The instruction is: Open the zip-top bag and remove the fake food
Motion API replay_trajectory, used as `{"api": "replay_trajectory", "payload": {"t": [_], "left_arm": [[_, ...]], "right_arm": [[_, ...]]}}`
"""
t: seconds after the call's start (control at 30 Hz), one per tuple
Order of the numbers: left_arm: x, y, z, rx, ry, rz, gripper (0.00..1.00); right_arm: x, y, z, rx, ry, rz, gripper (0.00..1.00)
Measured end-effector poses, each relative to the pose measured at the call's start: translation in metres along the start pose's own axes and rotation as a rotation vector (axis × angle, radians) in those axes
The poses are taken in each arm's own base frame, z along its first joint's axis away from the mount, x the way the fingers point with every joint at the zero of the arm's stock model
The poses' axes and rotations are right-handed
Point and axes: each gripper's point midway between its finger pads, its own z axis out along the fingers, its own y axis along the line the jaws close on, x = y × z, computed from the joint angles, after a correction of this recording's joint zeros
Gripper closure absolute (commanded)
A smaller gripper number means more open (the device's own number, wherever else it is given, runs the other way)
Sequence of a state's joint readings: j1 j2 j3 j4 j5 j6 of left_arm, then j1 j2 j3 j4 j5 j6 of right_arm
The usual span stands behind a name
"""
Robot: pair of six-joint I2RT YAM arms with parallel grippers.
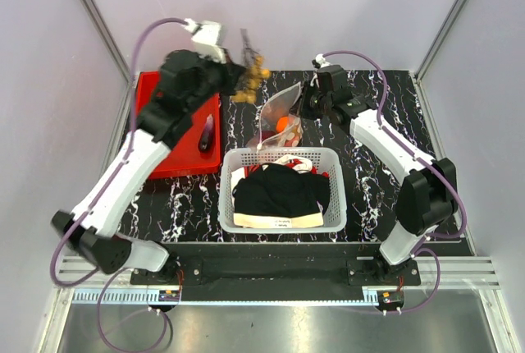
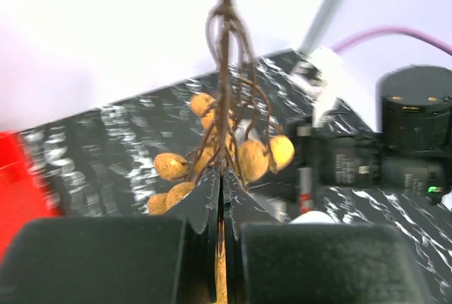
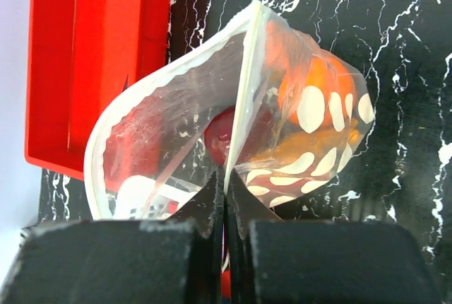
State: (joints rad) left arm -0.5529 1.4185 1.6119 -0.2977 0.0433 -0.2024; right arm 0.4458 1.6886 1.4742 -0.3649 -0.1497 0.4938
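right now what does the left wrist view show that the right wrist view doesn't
Only left wrist: a stemmed cluster of tan nut-like balls, pinched in the shut left jaws. Only right wrist: the zip-top bag, mouth open, its edge pinched in the shut right jaws, orange fruit and dark red fruit inside. Both: the red bin and black marbled table.
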Motion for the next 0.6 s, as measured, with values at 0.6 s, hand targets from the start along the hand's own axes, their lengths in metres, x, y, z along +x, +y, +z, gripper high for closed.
{"api": "replay_trajectory", "payload": {"t": [0.6], "left_arm": [[0.221, 0.238, -0.073, -0.571, 0.583, -0.268, 1.0]], "right_arm": [[0.0, 0.015, -0.013, -0.093, 0.02, -0.126, 1.0]]}}
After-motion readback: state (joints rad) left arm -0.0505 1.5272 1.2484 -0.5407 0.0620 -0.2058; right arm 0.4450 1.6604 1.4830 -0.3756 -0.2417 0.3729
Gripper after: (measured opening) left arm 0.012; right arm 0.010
